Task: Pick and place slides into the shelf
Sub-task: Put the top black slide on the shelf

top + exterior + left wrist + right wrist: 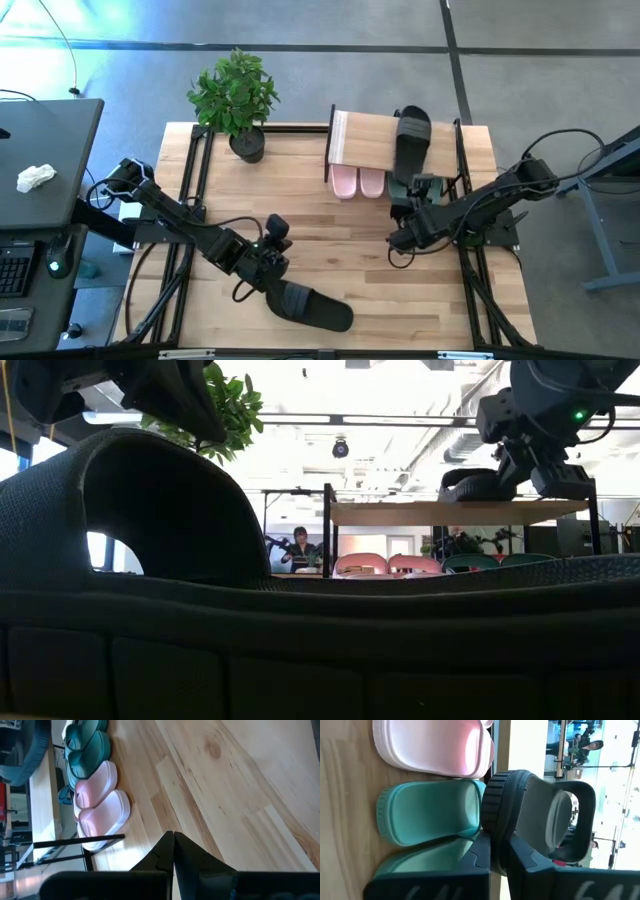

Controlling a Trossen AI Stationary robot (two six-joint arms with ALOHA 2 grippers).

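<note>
So this was the tail end of the job, by my read: four slides were already tucked under the shelf (pixel 372 140), a black slide (pixel 411 140) sat on the board at about 1 o'clock on the worktop (pixel 340 250), and the last black slide (pixel 310 305) lay down at 6 o'clock waiting on me.

My left pincer (pixel 268 262) was right beside that last black slide, just off its 10 o'clock end, fingers pressed together with nothing between them. Going by the wrist view it was tilted low, pointing across the bare wood toward the pale pink slides (pixel 100 810) and the teal slides (pixel 85 750) under the shelf. Next move for this one, I figured: spread the fingers, drop over the strap and pinch it. The strap's a wide arch, so I'd want one finger going under it.

My right pincer (pixel 405 235) hung at roughly 3 o'clock, just in front of the shelf, also closed. Its arm reached in from the 3 o'clock edge, elbow bent. In its wrist view the black slide on the board loomed right past the fingertips, teal slide below it, but I couldn't tell whether they touched it.
</note>
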